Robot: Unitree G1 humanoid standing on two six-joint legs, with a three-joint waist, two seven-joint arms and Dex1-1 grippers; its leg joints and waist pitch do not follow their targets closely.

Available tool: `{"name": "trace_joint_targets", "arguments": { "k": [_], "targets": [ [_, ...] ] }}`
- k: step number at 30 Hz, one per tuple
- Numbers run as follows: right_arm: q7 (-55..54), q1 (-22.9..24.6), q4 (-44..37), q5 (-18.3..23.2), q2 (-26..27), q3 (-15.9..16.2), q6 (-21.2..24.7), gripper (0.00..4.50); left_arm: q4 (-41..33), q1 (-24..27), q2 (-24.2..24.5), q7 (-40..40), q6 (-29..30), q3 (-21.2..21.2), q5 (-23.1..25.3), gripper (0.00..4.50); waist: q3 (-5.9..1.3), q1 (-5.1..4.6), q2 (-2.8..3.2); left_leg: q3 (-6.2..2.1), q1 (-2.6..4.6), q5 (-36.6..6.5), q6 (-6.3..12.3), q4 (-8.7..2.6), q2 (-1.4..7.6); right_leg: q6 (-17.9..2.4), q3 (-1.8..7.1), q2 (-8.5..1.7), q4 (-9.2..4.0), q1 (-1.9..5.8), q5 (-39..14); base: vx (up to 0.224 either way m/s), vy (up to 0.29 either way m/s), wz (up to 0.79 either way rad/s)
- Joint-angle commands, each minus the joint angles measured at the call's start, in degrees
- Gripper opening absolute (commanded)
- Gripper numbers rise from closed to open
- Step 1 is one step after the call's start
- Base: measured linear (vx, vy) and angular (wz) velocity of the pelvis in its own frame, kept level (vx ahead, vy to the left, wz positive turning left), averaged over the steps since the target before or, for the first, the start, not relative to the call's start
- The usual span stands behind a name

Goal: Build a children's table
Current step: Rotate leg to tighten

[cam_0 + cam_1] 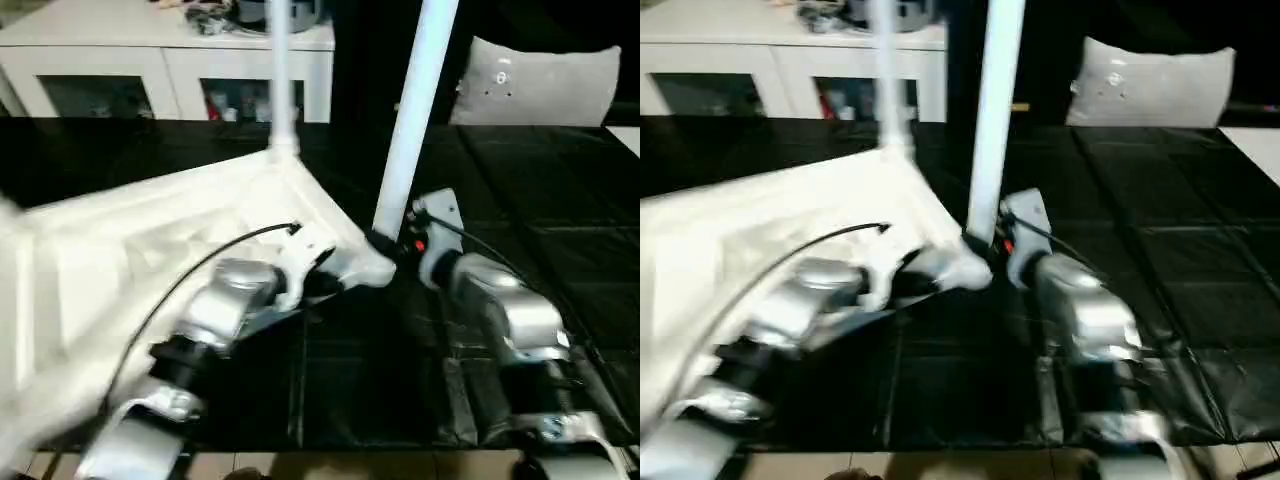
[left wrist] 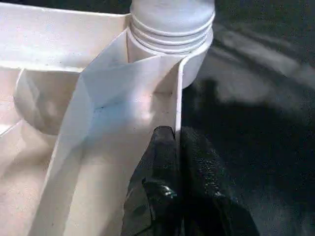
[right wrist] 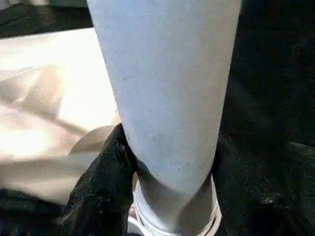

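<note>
With the table top lying underside-up on the black-covered work table, the left gripper pinches its rim while the right gripper clasps the near-corner leg, which should stay plumb while turned home.

Upturned tabletop on black-covered table

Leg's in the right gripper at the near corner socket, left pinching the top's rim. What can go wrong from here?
1. The leg leans rather than standing straight over the corner socket; turning it like that may cross-thread it.
2. The right gripper holds the leg very low, so the long top end could swing.
3. The left gripper pinches only a thin rim of the table top; the top may slip or twist under torque.
</note>
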Motion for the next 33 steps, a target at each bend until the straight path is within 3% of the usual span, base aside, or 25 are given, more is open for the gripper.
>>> {"name": "trace_joint_targets", "arguments": {
  "k": [1, 4, 7, 11, 14, 17, 20, 21, 26, 33],
  "targets": [
    [0.23, 1.01, 1.1, 1.69, 2.56, 1.77, 0.26, 2.27, -2.3, -2.82, -1.49, 1.24, -1.6, 1.15, -0.93, 0.0, -4.35, 0.57, -0.34, -1.38, 0.41, -7.91, 0.87, -3.59, 2.51, -10.79, 2.87, -4.43, -4.1, 3.21, -8.36, 0.0, 0.0, 0.0],
    [3.08, 1.58, -0.44, 2.73, 2.21, 1.94, -1.73, 2.67, -3.17, -2.28, -0.56, 0.08, -2.7, 0.33, -0.25, 0.0, -4.36, 0.61, -0.17, -1.36, 0.4, -6.65, 1.97, -3.54, 2.61, -11.66, 2.78, -4.32, -3.81, 3.23, -5.03, 0.0, 0.0, 0.0],
    [6.07, 2.15, -1.61, 3.8, 0.78, 1.68, -2.3, 2.77, -3.65, -1.8, 0.84, -1.0, -4.12, -0.29, 0.06, 0.0, -4.24, 0.6, -0.16, -1.36, 0.48, -8.09, 2.14, -3.62, 2.69, -11.87, 2.76, -4.32, -3.94, 3.31, -5.64, 0.0, 0.0, 0.0],
    [10.42, 2.73, -2.47, 4.54, -2.87, 2.09, -1.95, 3.23, -3.94, -1.28, 2.99, -3.25, -6.14, -1.35, 0.28, 0.0, -4.09, 0.99, -0.06, -1.33, 0.7, -9.37, 1.83, -3.69, 2.87, -11.65, 2.85, -4.43, -4.11, 3.22, -7.75, 0.0, 0.0, 0.0],
    [13.79, 3.13, -2.62, 4.57, -5.94, 2.73, -2.11, 3.29, -3.89, -0.92, 4.54, -5.58, -8.29, -2.19, 0.3, 0.0, -4.09, 1.15, -0.09, -1.37, 0.6, -9.5, 1.74, -3.68, 2.87, -11.34, 2.88, -4.45, -4.06, 3.3, -7.75, 0.0, 0.0, 0.0],
    [18.38, 3.07, -1.1, 4.23, -10.1, 2.75, -3.48, 3.68, -4.09, -0.16, 7.23, -10.54, -10.57, -3.68, 0.08, 0.0, -4.09, 1.22, -0.22, -1.37, 0.59, -9.39, 1.7, -3.64, 2.87, -11.53, 2.83, -4.48, -4.0, 3.29, -8.24, 0.0, 0.0, 0.0],
    [19.69, 3.12, -0.81, 4.19, -11.03, 2.84, -4.06, 3.8, -4.15, 0.02, 7.9, -11.84, -11.04, -4.03, -0.02, 0.0, -4.13, 1.32, -0.24, -1.33, 0.6, -9.0, 1.82, -3.56, 2.9, -11.88, 2.84, -4.51, -3.92, 3.25, -7.8, 0.0, 0.0, 0.0],
    [25.56, 3.7, -0.79, 5.03, -13.9, 3.47, -6.64, 3.8, -4.27, 0.28, 9.88, -15.4, -12.45, -4.89, -0.35, 0.0, -4.24, 1.54, -0.27, -1.3, 0.68, -9.22, 2.09, -3.44, 2.93, -12.05, 2.8, -4.6, -3.92, 3.25, -7.75, 0.0, 0.0, 0.0],
    [35.32, 4.49, -1.37, 7.01, -18.24, 4.29, -9.92, 3.8, -4.83, 0.83, 13.42, -22.21, -15.97, -6.3, -1.4, 0.0, -4.23, 2.64, -0.3, -1.22, 0.73, -8.84, 3.1, -3.32, 3.16, -12.53, 2.79, -4.58, -3.68, 3.16, -6.99, 0.0, 0.0, 0.0],
    [42.77, 4.43, 0.23, 6.77, -21.76, 7.57, -13.53, 3.12, -4.71, 1.36, 16.34, -28.61, -21.45, -8.38, -1.71, 0.0, -4.01, 3.52, -0.24, -1.21, 1.05, -11.64, 2.07, -3.48, 3.45, -12.24, 2.82, -4.65, -3.98, 2.65, -11.92, 0.0, 0.0, 0.0]
  ]
}}
